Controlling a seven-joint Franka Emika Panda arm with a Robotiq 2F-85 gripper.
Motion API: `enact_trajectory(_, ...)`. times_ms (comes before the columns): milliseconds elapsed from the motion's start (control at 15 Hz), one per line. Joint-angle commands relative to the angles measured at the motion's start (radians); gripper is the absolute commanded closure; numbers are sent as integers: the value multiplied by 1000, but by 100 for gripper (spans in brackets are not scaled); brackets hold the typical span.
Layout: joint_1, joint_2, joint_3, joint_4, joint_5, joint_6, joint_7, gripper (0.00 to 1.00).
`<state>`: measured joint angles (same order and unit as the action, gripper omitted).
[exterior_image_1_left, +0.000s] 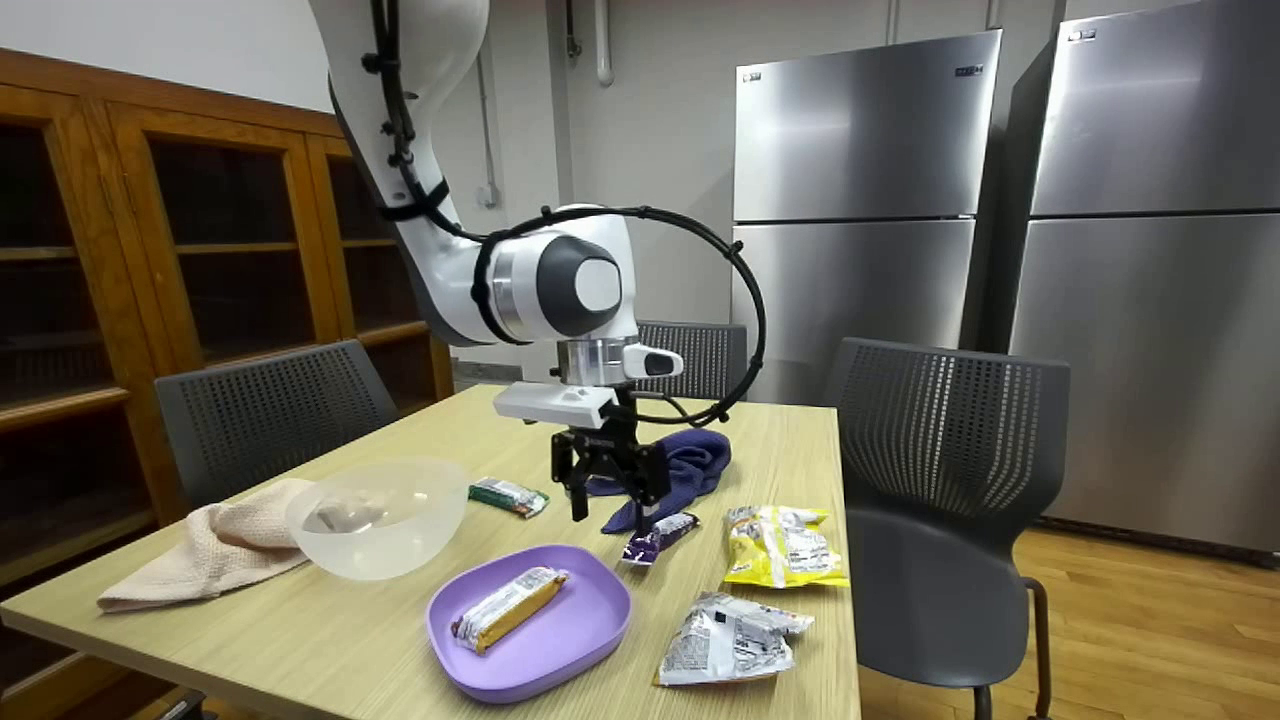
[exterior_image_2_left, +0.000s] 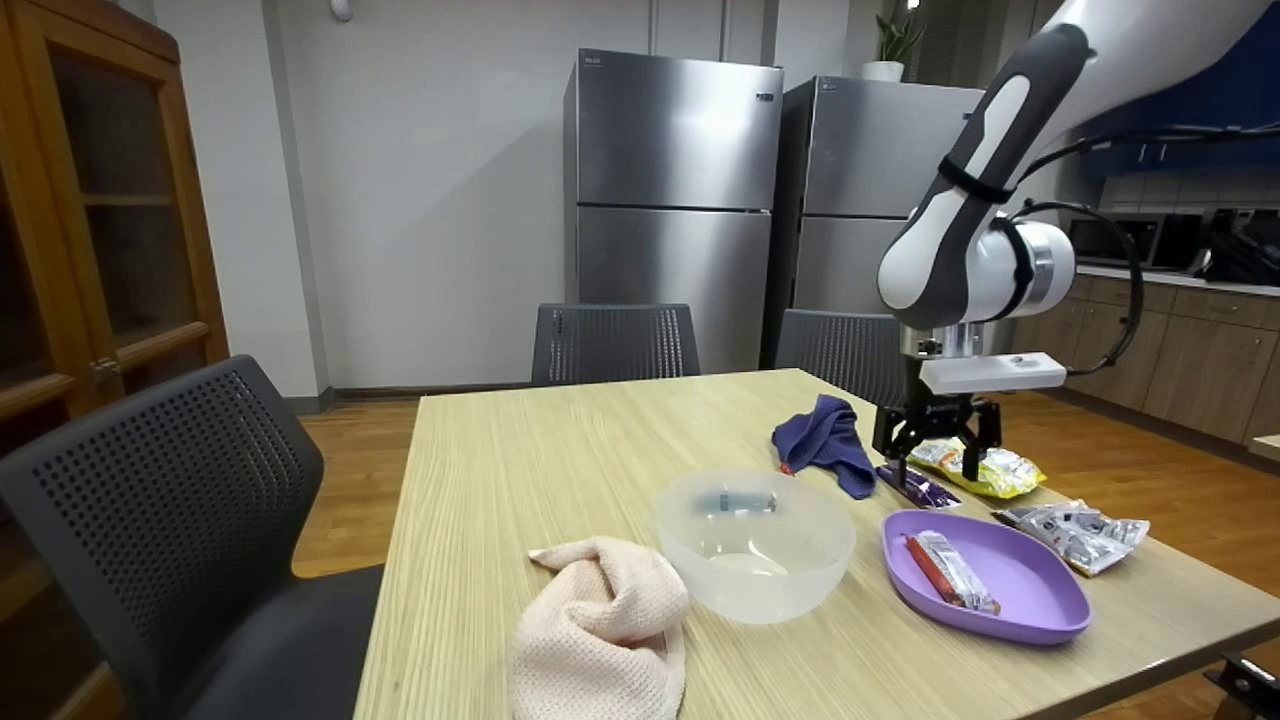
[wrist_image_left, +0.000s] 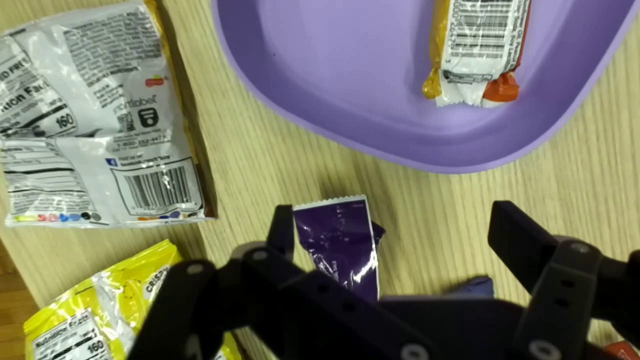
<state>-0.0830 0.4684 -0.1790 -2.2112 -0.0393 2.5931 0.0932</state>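
In an exterior view, the surface (exterior_image_1_left: 300, 630) carries one yellow snack bag (exterior_image_1_left: 785, 548) and one silver snack bag (exterior_image_1_left: 732, 640), two in all; one purple-wrapped bar (exterior_image_1_left: 665, 537), one green-wrapped bar (exterior_image_1_left: 508, 496) and one white-backed bar (exterior_image_1_left: 510, 608), three in all; one pink cloth (exterior_image_1_left: 225, 550) and one navy cloth (exterior_image_1_left: 695, 465); one translucent bowl (exterior_image_1_left: 390, 550); one purple tray (exterior_image_1_left: 580, 625). The white-backed bar lies inside the tray. The hand (exterior_image_1_left: 612, 512) points down, spread, over the purple-wrapped bar. Three chairs (exterior_image_1_left: 950, 450) and two refrigerators (exterior_image_1_left: 860, 130) are in view.

In an exterior view, one red object (exterior_image_2_left: 785, 468) shows at the navy cloth's edge, mostly hidden. The green-wrapped bar is seen through the bowl wall. The pink cloth lies just beside the bowl. The purple-wrapped bar lies between the navy cloth and the yellow snack bag, under the spread hand. One potted plant (exterior_image_2_left: 882, 70) shows above a refrigerator.

In the wrist view, both fingers (wrist_image_left: 517, 240) stand wide apart. The purple-wrapped bar, partly hidden by the hand, lies in the gap, just beside the finger at picture left and well apart from the opposite one; contact with the nearer finger cannot be determined. The tray's rim passes near the bar's end.
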Motion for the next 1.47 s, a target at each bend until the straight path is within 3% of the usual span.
enact_trajectory(0,-25,74,14,91,2,-45,-24,0)
enact_trajectory(1267,-55,182,8,217,4,-43,-22,0)
enact_trajectory(1333,-53,184,7,215,0,-36,-24,25)
enact_trajectory(1400,-50,185,6,214,-2,-34,-22,27)
